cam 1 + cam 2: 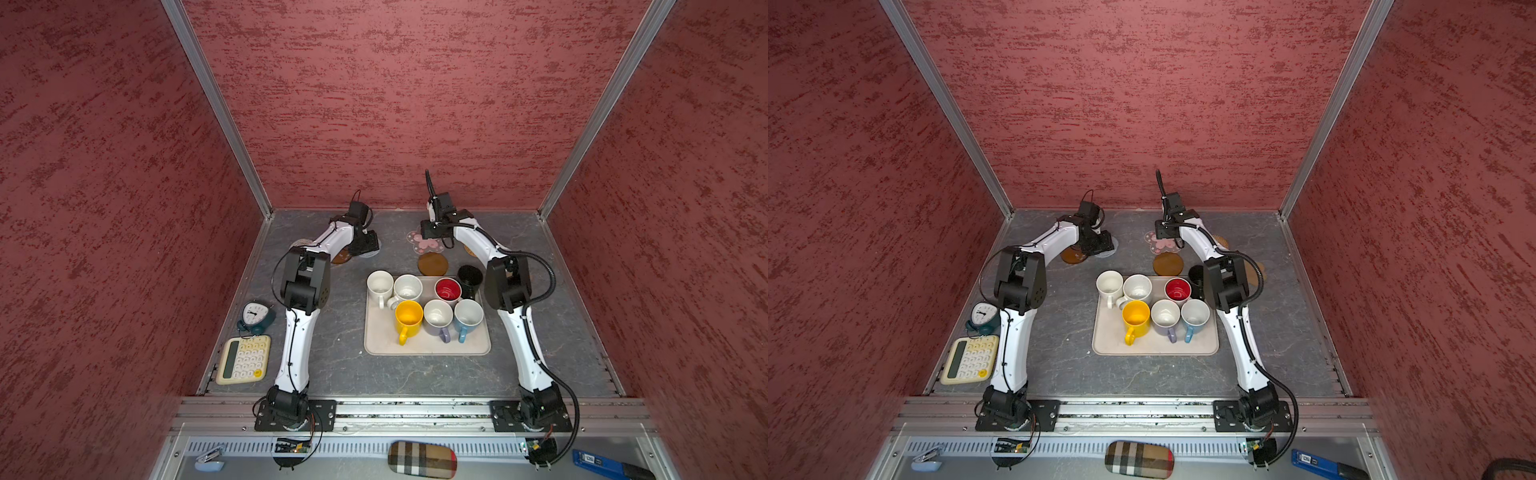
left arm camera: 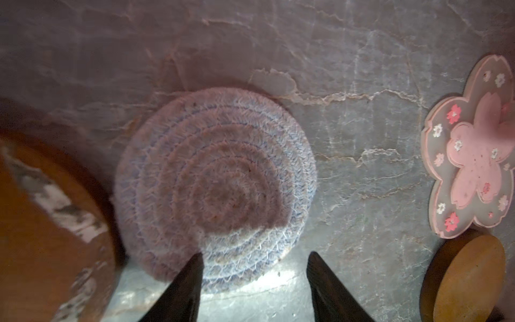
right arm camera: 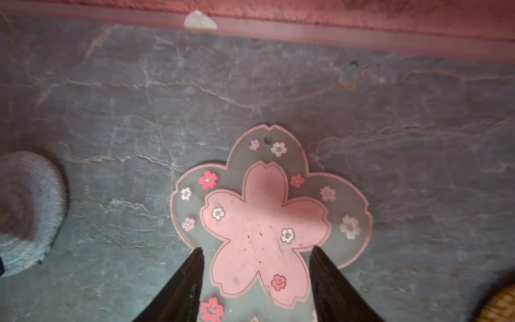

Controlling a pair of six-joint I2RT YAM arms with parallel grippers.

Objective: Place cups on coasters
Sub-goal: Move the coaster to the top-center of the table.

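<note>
While the cups (image 1: 409,318) stand at the tray (image 1: 428,348), the left gripper (image 2: 255,255) hovers empty, jaws apart, over the grey woven coaster (image 2: 214,184) at its eleven o'clock and the right gripper (image 3: 257,249) likewise over the pink flower coaster (image 3: 264,228) at twelve, mats evidently spaced to take cups.

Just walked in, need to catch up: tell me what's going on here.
The left hand is open above the grey woven coaster; the right hand is open above the pink flower coaster. Neither holds anything. All seven mugs stand on or beside the beige tray, none on a coaster yet.
</note>
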